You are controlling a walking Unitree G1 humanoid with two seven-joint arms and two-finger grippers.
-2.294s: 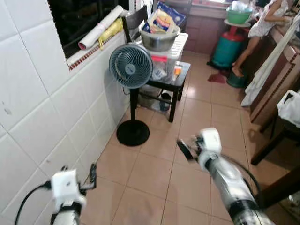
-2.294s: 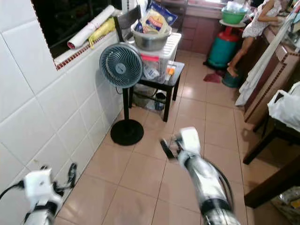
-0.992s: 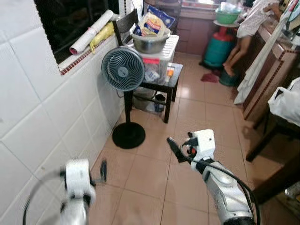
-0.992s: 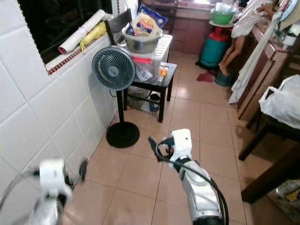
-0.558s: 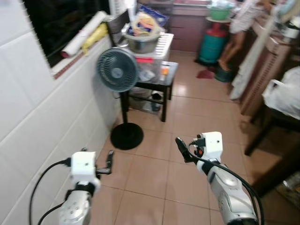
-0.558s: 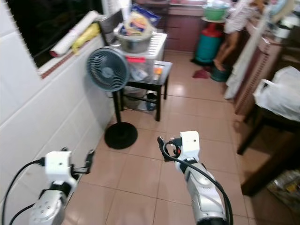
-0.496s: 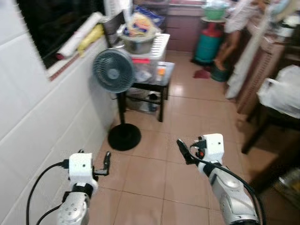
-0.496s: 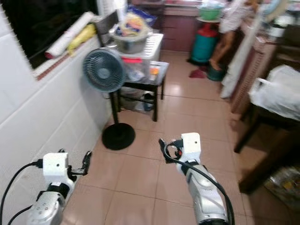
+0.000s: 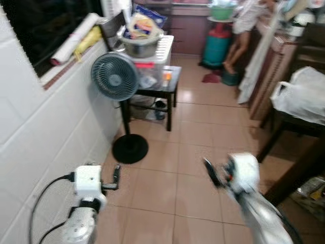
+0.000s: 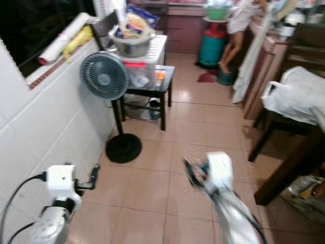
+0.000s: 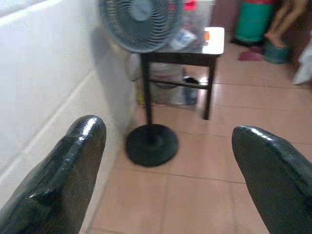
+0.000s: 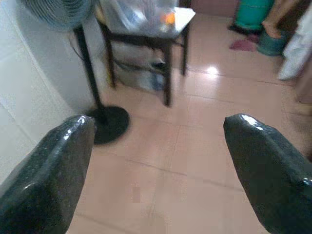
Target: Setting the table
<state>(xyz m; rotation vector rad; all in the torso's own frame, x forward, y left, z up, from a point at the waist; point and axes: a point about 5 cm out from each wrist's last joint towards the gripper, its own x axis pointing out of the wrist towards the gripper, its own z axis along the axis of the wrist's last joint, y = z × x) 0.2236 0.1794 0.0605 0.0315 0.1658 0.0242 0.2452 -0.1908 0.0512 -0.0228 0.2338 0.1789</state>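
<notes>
A dark wooden table [image 10: 290, 172] juts in at the right edge; no tableware on it can be made out. My left gripper [image 9: 116, 176] hangs low by the white tiled wall, open and empty, and the left wrist view [image 11: 168, 146] looks between its fingers at the floor. My right gripper [image 9: 211, 173] is blurred over the tiled floor in the middle. In the right wrist view [image 12: 161, 131] it stands wide open with nothing between its fingers.
A standing fan [image 9: 115, 76] and a black side table [image 9: 170, 81] carrying a metal bowl [image 9: 139, 47] stand along the white wall [image 9: 35, 127]. A green gas cylinder [image 9: 216, 43] and a person [image 9: 244, 20] are at the back. A white bag [image 9: 299, 96] rests on a chair at the right.
The view has swung slightly right, so the fan and side table sit further left. My right arm has moved to the right and is blurred. The left gripper has moved and risen slightly.
</notes>
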